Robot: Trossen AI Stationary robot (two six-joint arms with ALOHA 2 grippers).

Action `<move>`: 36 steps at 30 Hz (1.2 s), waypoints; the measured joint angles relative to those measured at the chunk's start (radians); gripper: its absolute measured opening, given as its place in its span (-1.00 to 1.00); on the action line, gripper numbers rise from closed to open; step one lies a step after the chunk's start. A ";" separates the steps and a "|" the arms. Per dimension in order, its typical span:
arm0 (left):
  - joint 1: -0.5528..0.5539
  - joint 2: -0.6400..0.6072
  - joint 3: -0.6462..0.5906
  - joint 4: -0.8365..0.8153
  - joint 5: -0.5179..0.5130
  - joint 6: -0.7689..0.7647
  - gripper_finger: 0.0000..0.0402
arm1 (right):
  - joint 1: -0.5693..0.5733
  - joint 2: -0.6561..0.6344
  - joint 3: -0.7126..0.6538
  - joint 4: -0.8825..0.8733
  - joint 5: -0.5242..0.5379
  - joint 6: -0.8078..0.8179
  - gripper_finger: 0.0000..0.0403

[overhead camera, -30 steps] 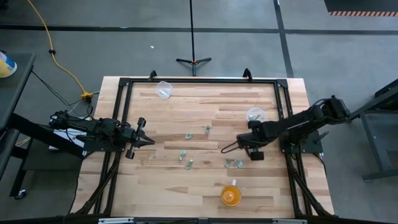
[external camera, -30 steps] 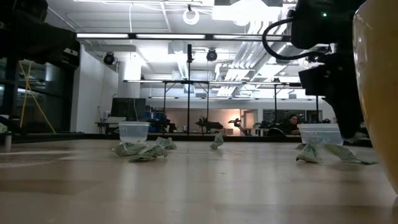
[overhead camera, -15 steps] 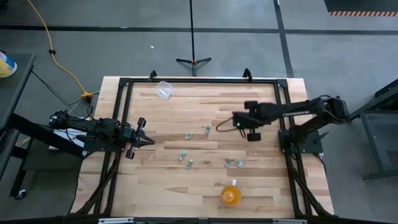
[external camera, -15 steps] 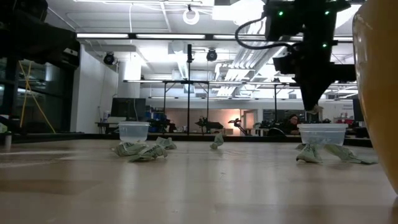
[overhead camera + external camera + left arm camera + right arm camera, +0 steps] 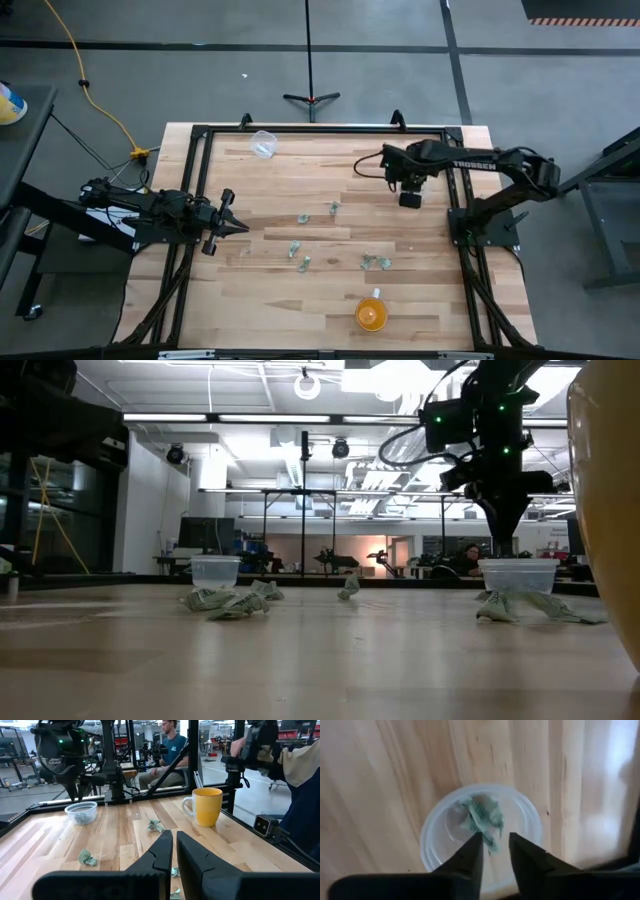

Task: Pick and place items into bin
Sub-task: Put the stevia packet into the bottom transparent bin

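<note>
Several tiny pale green crumpled pieces lie on the wooden table around its middle (image 5: 305,217) (image 5: 293,247) (image 5: 375,262), also low in the low view (image 5: 225,602). My right gripper (image 5: 495,845) points down just over the clear cup (image 5: 530,827) (image 5: 517,575) at the table's right and is part open. In the high view the right gripper (image 5: 409,186) hides that cup. My left gripper (image 5: 232,221) (image 5: 175,847) waits slightly open at the left edge, touching nothing. My right gripper holds nothing between its two parted fingers (image 5: 470,852), coming from above and pointing down. One green piece lies below the tips. The whole piece is inside the clear cup.
A second clear cup (image 5: 263,143) stands at the far left with something small inside. An orange cup (image 5: 371,313) (image 5: 206,806) stands near the table's near edge. A black frame (image 5: 320,130) rims the table. People sit beyond the table (image 5: 172,742).
My right gripper has risen from beside the pieces at the near right and swung toward the far edge. It has tipped to point down and now stands over the right clear cup. The left arm and the other pieces have stayed put.
</note>
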 joint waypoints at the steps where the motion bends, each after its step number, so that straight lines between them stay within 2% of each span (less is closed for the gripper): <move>1: 0.000 0.000 0.000 0.000 0.000 0.000 -0.69 | -0.005 0.000 0.000 0.019 -0.035 -0.008 -0.49; 3: 0.000 0.000 0.000 0.000 0.000 0.000 -0.69 | -0.012 0.000 0.000 0.079 -0.161 -0.034 -0.37; 7: 0.000 0.000 0.000 0.000 0.000 0.000 -0.69 | 0.009 0.000 0.000 0.193 -0.511 -0.111 -0.20; 8: 0.000 0.000 0.000 0.000 0.000 0.000 -0.69 | 0.023 0.000 0.000 0.215 -0.578 -0.129 -0.17; 10: 0.000 0.000 0.000 0.000 0.000 0.000 -0.69 | 0.069 0.000 0.000 0.253 -0.640 -0.155 -0.13; 18: 0.000 0.000 0.000 0.000 0.000 0.000 -0.69 | 0.334 0.037 -0.001 0.349 -0.648 -0.292 -0.07; 23: 0.000 0.000 0.000 0.000 0.000 0.000 -0.69 | 0.454 0.112 -0.002 0.442 -0.628 -0.309 -0.06; 29: 0.000 0.000 0.000 0.000 0.000 0.000 -0.69 | 0.519 0.222 -0.002 0.506 -0.532 -0.317 -0.06; 36: 0.000 0.000 0.000 0.000 0.000 0.000 -0.69 | 0.545 0.307 -0.002 0.553 -0.532 -0.334 -0.13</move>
